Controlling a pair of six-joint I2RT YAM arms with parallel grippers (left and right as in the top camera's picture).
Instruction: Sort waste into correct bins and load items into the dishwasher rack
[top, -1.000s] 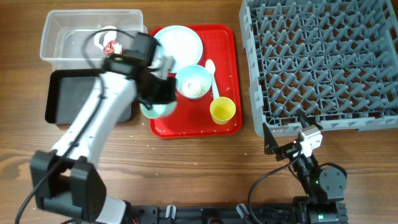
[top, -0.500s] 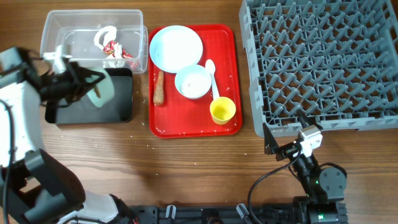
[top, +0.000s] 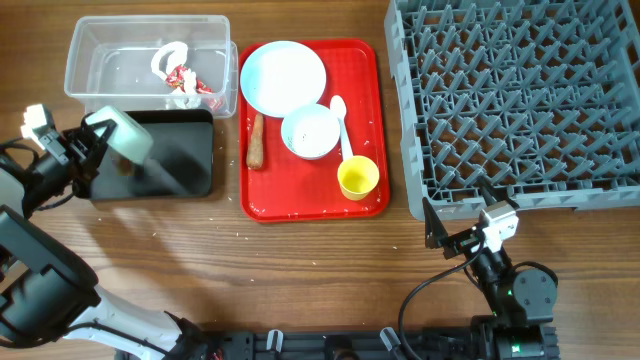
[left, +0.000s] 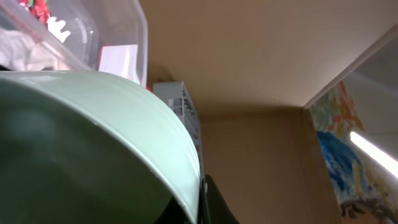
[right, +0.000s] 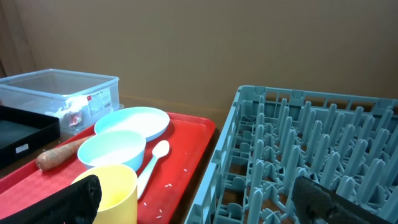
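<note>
My left gripper (top: 92, 148) is shut on the rim of a pale teal bowl (top: 126, 136), held tilted over the left end of the black bin (top: 180, 160). That bowl (left: 93, 149) fills the lower left of the left wrist view. The clear bin (top: 110, 50) behind holds the red-and-white wrapper (top: 181, 78). The red tray (top: 300, 200) carries the plate (top: 285, 77), a second bowl (top: 310, 131), the white spoon (top: 343, 124), the yellow cup (top: 358, 177) and the carrot-like stick (top: 256, 140). White grains (right: 169, 184) dot the tray. My right gripper (top: 455, 226) is open and empty in front of the dishwasher rack (top: 515, 100).
In the right wrist view the yellow cup (right: 112, 186) is close at the left and the rack's near wall (right: 211, 180) stands just ahead. Bare wood table (top: 320, 270) lies between the tray and the arm bases.
My left arm has carried the teal bowl off the red tray and leftward, to over the black bin's left end, uncovering the carrot-like stick. The right arm has not moved.
</note>
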